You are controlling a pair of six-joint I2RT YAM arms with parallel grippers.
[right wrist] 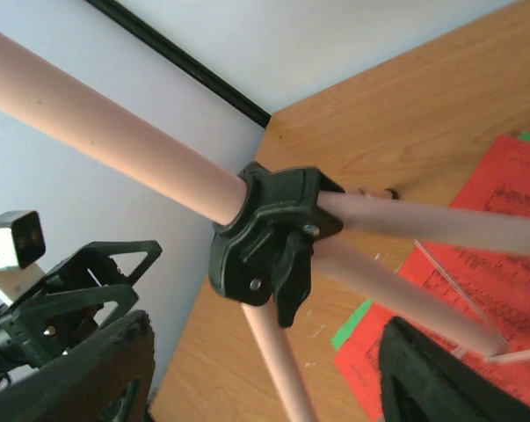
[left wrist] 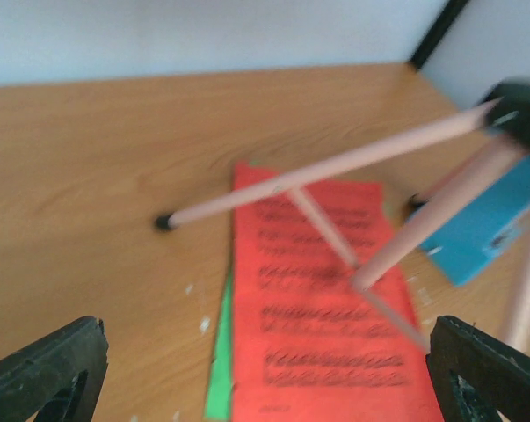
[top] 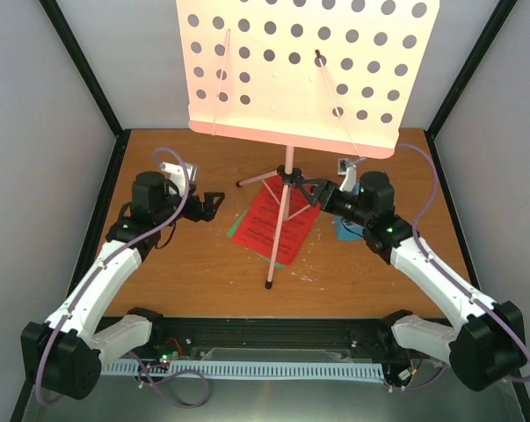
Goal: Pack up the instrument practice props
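Note:
The pink music stand stands mid-table, its hole-punched desk high at the back and its black tripod hub above the pages. A red sheet-music page lies on a green one under the legs. The blue metronome is mostly hidden under my right arm; the left wrist view shows it beyond the red page. My left gripper is open and empty, left of the pages. My right gripper is open, its jaws on either side of the hub, not touching it.
The tripod's three pink legs spread over the pages, one foot toward me, one foot at the left. Black frame posts and grey walls close in the wooden table. White specks dot the wood near the pages.

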